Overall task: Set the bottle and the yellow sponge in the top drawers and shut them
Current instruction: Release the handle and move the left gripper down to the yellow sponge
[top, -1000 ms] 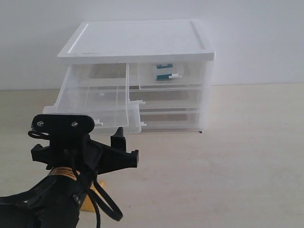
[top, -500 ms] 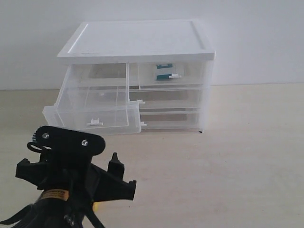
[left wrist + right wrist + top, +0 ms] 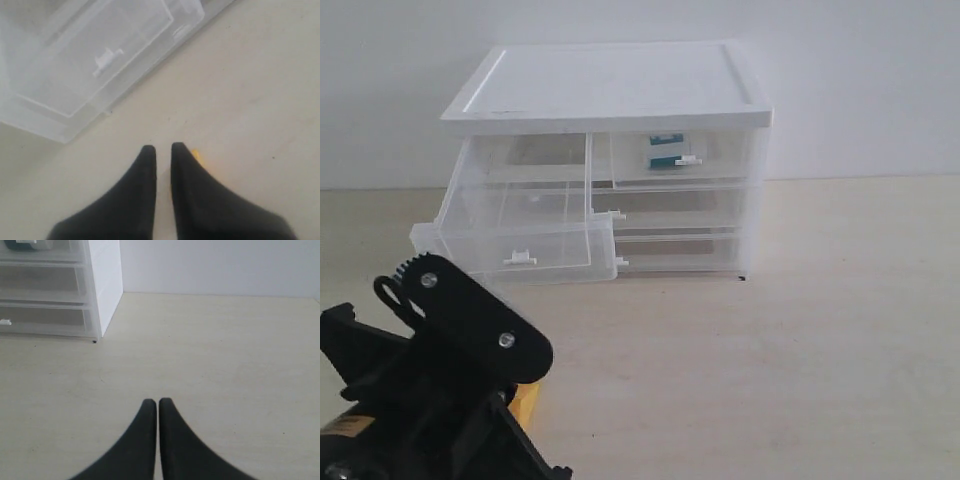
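Observation:
The bottle [image 3: 663, 151] lies inside the closed right top drawer [image 3: 720, 158] of the white-topped cabinet [image 3: 610, 85]; its edge shows in the right wrist view [image 3: 22, 244]. The left top drawer [image 3: 520, 245] is pulled out and holds nothing I can see. The yellow sponge [image 3: 527, 398] sits on the table, mostly hidden behind my left arm. In the left wrist view a sliver of the sponge [image 3: 196, 155] peeks out beside one finger. My left gripper [image 3: 160, 147] hangs over the table with a narrow gap between its jaws. My right gripper [image 3: 158, 401] is shut on nothing, over bare table.
Two full-width clear drawers [image 3: 670, 225] sit closed below the top pair. My left arm's black wrist body [image 3: 440, 390] fills the lower left of the exterior view. A white wall stands behind the cabinet.
My left arm has risen slightly and tilted to one side, now covering most of the yellow sponge in the exterior view. Cabinet, drawers and bottle have not moved.

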`<state>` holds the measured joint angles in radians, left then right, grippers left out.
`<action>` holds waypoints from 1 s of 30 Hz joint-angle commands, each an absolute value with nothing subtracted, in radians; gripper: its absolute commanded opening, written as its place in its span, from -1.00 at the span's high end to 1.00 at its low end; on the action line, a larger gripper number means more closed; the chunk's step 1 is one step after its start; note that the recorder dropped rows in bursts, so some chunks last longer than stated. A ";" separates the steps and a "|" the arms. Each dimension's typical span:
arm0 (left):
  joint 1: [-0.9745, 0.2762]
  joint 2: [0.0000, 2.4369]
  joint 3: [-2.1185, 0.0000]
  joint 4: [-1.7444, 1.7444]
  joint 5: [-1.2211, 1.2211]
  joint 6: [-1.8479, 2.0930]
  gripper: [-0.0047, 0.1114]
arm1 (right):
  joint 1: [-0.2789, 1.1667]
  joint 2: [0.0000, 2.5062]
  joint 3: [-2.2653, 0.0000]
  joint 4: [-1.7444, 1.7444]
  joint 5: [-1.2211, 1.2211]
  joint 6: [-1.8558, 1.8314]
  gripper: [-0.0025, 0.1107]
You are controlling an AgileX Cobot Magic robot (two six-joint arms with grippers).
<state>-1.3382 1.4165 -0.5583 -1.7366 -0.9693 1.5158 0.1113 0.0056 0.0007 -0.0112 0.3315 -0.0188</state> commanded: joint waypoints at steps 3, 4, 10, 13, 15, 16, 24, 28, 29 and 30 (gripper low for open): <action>-1.347 1.238 -0.553 -1.744 -0.908 1.686 0.85 | 0.113 0.000 0.000 -0.011 0.321 -0.020 0.96; -1.347 1.206 -0.553 -1.744 -0.908 1.731 0.85 | 0.113 0.000 0.000 -0.011 0.321 -0.020 0.96; -1.347 1.004 -0.553 -1.744 -0.737 2.025 0.85 | 0.113 0.000 0.000 -0.011 0.321 -0.020 0.96; -1.347 0.921 -0.553 -1.744 -0.561 2.093 0.85 | 0.113 0.000 0.000 -0.011 0.321 -0.020 0.96; -1.347 0.881 -0.551 -1.744 -0.490 2.112 0.85 | 0.113 0.000 0.000 -0.011 0.321 -0.020 0.96; -1.347 0.869 -0.551 -1.744 -0.482 2.108 0.85 | 0.113 0.000 0.000 -0.011 0.321 -0.020 0.96; -1.347 0.866 -0.519 -1.744 -0.292 2.125 0.85 | 0.113 0.000 0.000 -0.011 0.323 -0.020 0.96; -1.347 0.866 -0.513 -1.744 -0.196 2.131 0.85 | 0.113 0.000 0.000 -0.011 0.323 -0.020 0.96; -1.347 0.866 -0.511 -1.744 -0.186 2.106 0.85 | 0.113 0.000 0.000 -0.011 0.323 -0.020 0.96; -1.347 0.866 -0.508 -1.744 -0.177 2.104 0.85 | 0.113 0.000 0.000 -0.011 0.323 -0.020 0.96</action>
<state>-1.3398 0.8659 -0.5154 -1.7426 -0.2108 2.1211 0.1113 0.0056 0.0007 -0.0112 0.3315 -0.0188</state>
